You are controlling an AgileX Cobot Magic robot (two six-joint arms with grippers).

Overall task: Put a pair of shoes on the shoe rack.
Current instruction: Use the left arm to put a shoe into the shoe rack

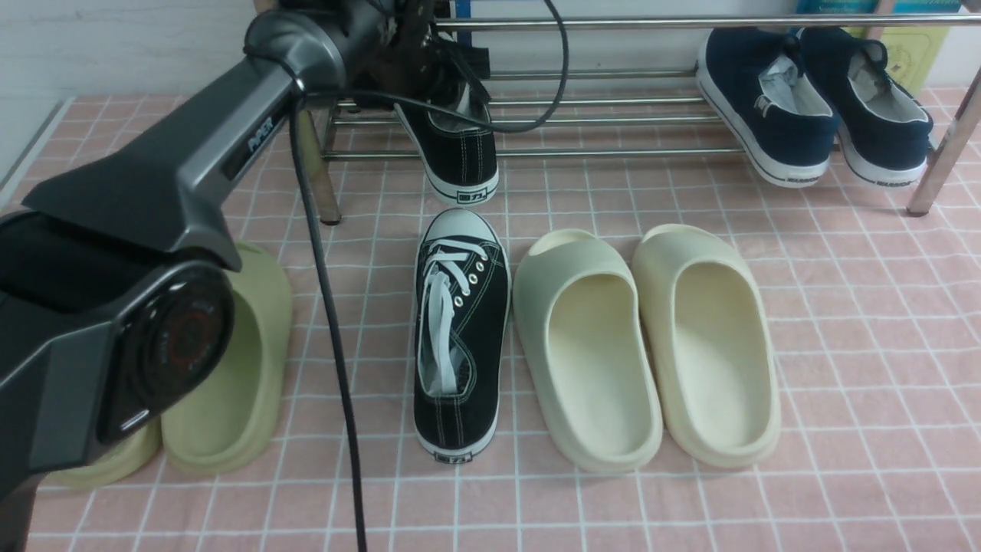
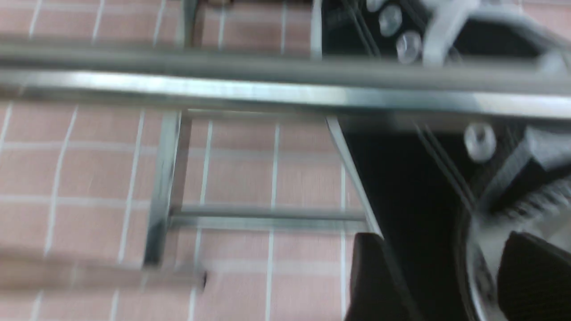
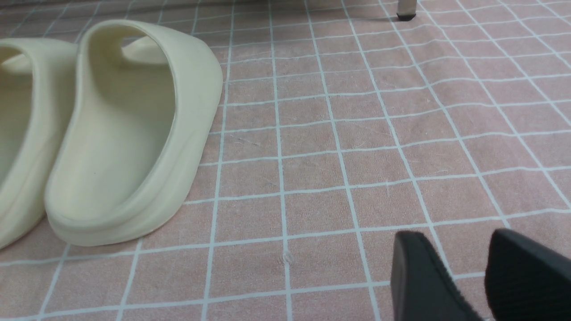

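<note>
Room-wise: the shoe rack has bare rods mid-span, b/w the black sneaker on the rods and the navy shoes at the right end. Floor right of the cream slides is wide open too. Left side's cramped tho: left arm + cable hang over the green slides, and the floor sneaker sits just beside a cream slide.

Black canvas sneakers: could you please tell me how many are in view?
2. One sneaker sits tilted on the shoe rack, heel toward the camera; the other sneaker lies on the floor between the green slide and cream slides. The left arm could hide more.
</note>
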